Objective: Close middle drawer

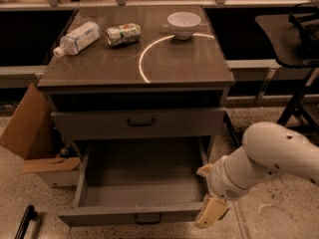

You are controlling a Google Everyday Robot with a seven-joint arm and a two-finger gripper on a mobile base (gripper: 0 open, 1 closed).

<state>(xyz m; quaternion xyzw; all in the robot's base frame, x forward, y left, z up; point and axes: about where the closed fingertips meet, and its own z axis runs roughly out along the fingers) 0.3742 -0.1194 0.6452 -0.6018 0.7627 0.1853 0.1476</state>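
Observation:
The middle drawer (142, 180) is pulled far out of the grey cabinet (134, 76). Its deep grey box looks empty. Its slim front panel (99, 215) faces me near the bottom of the view, with a small dark centre handle (148, 218). Above it sits a taller drawer front with a black bar handle (141, 122), pushed in. My gripper (212, 214), a tan piece at the end of the white arm (264, 161), hangs at the right front corner of the open drawer, beside the front panel's right end.
On the cabinet top lie a plastic bottle (77, 38) and a crushed can (123, 34), and a white bowl (184, 24) stands there. A cardboard box (32, 138) stands left of the cabinet. A black chair frame (299, 91) stands at right. A dark bar (24, 223) lies on the floor at lower left.

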